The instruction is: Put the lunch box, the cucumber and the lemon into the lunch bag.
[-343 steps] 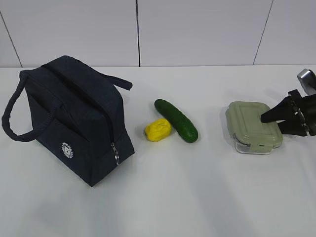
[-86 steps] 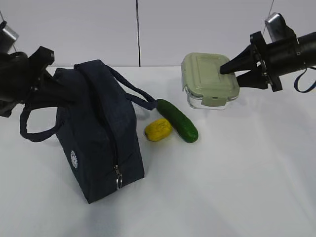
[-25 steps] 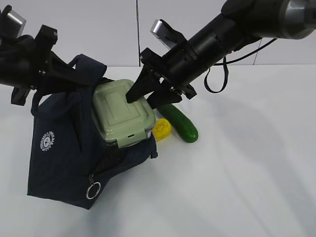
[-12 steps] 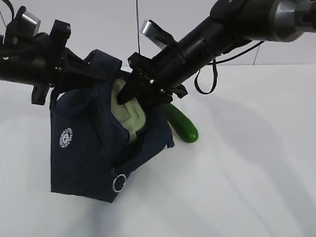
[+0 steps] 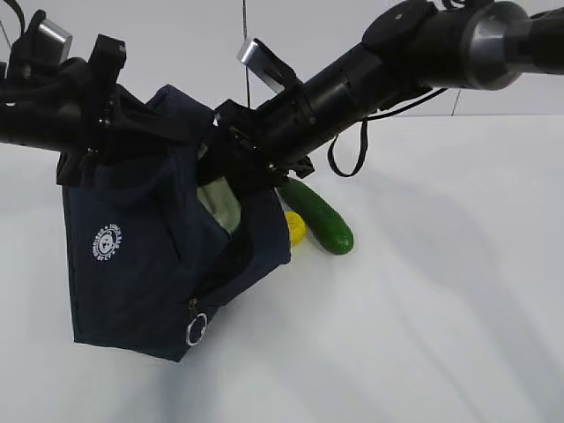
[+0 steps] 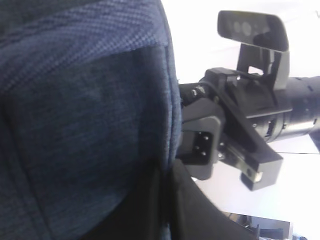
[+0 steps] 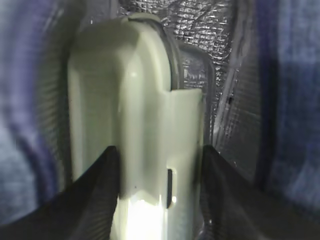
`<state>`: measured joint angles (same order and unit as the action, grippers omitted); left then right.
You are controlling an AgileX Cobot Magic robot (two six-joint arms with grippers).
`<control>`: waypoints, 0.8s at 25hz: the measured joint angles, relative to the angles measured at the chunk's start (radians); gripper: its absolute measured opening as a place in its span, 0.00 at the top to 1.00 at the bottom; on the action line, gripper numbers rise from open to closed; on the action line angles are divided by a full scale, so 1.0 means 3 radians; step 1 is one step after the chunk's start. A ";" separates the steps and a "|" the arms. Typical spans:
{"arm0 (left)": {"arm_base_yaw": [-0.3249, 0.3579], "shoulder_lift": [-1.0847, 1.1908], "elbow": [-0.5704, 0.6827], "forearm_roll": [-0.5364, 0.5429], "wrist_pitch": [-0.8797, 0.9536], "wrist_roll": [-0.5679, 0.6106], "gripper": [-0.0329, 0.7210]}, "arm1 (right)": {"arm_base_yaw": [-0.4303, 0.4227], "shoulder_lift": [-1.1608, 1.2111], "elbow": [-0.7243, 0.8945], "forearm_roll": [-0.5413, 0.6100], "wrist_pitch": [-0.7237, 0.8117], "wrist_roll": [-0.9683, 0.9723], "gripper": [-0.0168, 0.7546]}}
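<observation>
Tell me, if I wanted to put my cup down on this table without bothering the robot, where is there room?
The table is bare right of the cucumber and along the front edge, below the lunch bag. It is crowded on the left: both arms meet at the bag's mouth, the lunch box is going in, and the lemon sits tucked between bag and cucumber.

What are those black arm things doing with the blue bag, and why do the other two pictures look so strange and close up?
They are two robot arms. One picture looks at the table from the front; the other two come from small cameras on the arms' wrists. The left gripper holds the lunch bag open by its top. The right gripper is pushing the lunch box down inside; its camera sees the bag's silvery lining. The cucumber and the lemon lie on the white table, waiting.
</observation>
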<state>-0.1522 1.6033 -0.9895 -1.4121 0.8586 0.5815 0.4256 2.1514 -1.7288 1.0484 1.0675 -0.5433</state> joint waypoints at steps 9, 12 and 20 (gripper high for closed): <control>0.0000 0.0000 0.0000 0.0021 -0.0007 0.0000 0.96 | 0.0109 0.0220 0.0000 0.0249 -0.0036 -0.0229 0.50; 0.0000 0.0000 0.0000 0.0040 -0.0027 0.0000 0.96 | 0.0109 0.0220 0.0000 0.0254 -0.0064 -0.0270 0.50; 0.0000 0.0000 0.0000 0.0131 -0.0072 0.0000 0.96 | 0.0109 0.0220 0.0000 0.0264 -0.0077 -0.0334 0.49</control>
<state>-0.1522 1.6033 -0.9895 -1.3728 0.8371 0.5815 0.4584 2.2174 -1.7288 1.1276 1.0444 -0.6435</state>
